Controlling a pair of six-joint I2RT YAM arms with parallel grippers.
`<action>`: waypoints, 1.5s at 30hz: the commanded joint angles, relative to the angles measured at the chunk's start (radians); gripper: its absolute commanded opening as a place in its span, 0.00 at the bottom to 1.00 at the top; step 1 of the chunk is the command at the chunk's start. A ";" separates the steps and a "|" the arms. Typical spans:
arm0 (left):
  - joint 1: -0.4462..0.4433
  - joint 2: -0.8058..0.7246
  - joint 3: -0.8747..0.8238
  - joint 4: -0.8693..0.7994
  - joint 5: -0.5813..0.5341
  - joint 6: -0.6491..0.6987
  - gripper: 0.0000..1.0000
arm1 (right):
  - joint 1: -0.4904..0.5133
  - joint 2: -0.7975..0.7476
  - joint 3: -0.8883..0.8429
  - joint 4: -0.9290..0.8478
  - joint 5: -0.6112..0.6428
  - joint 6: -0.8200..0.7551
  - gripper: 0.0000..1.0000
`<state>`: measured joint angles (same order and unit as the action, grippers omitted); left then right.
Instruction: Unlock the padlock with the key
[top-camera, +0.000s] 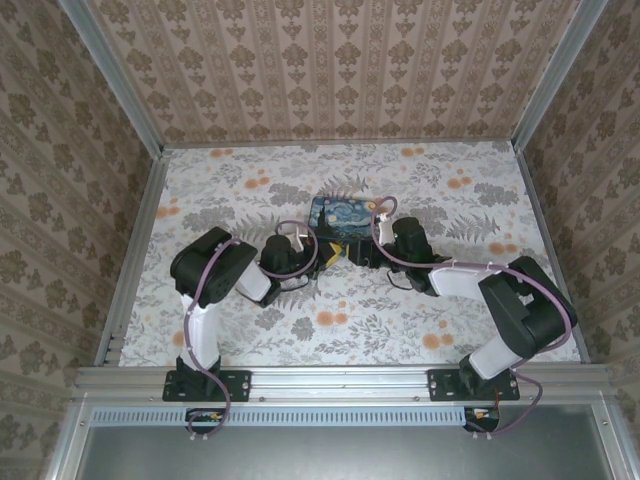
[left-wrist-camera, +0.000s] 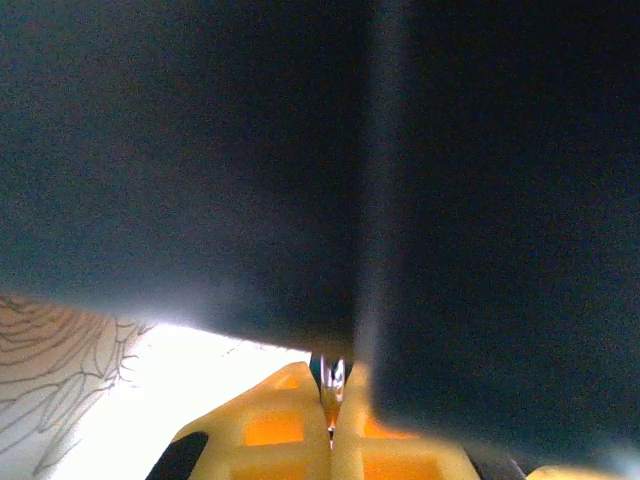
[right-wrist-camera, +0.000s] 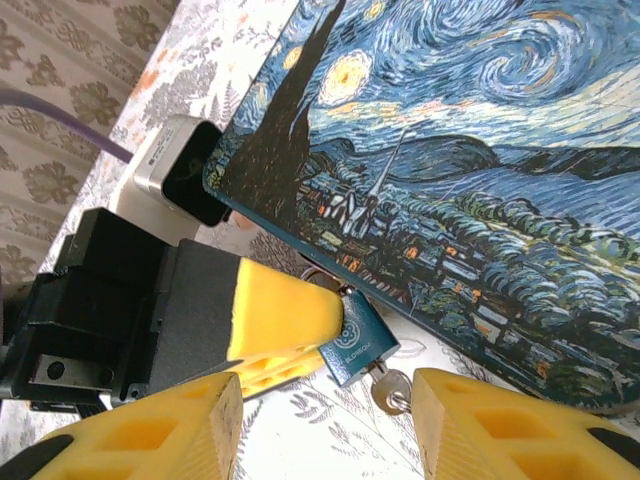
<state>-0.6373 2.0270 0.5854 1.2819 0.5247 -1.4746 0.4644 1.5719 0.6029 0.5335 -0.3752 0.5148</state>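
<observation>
The small teal-blue padlock (right-wrist-camera: 362, 338) hangs at the near edge of the starry-night box (right-wrist-camera: 480, 150). My left gripper (right-wrist-camera: 320, 338) is shut on the padlock from the left with its yellow fingers (right-wrist-camera: 280, 305). The silver key (right-wrist-camera: 392, 390) sticks in the padlock's underside. My right gripper (right-wrist-camera: 327, 405) is open, with the key between its fingers (right-wrist-camera: 495, 430), close to the right one and not pinched. In the left wrist view the left gripper (left-wrist-camera: 332, 420) pinches a sliver of metal under the dark box (left-wrist-camera: 300, 150). From above, both grippers (top-camera: 322, 255) (top-camera: 357, 250) meet at the box (top-camera: 345, 215).
The floral tablecloth (top-camera: 250, 180) covers the table. Patterned walls stand at the left, right and back, with aluminium rails (top-camera: 135, 250) along the sides and the near edge. The left arm's wrist camera (right-wrist-camera: 170, 170) sits close to the box's corner.
</observation>
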 joint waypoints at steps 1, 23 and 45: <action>-0.007 -0.001 -0.022 0.013 0.076 0.003 0.00 | -0.007 0.070 0.008 0.023 -0.022 0.070 0.50; 0.021 -0.147 -0.094 -0.008 0.112 0.067 0.48 | -0.045 0.160 0.126 0.055 -0.014 0.142 0.48; 0.172 -0.542 0.168 -0.959 0.055 0.553 0.62 | -0.060 0.088 -0.005 0.019 -0.046 0.044 0.57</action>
<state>-0.4706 1.5337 0.6884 0.5648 0.6243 -1.0843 0.4103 1.6516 0.6041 0.5488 -0.4046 0.5938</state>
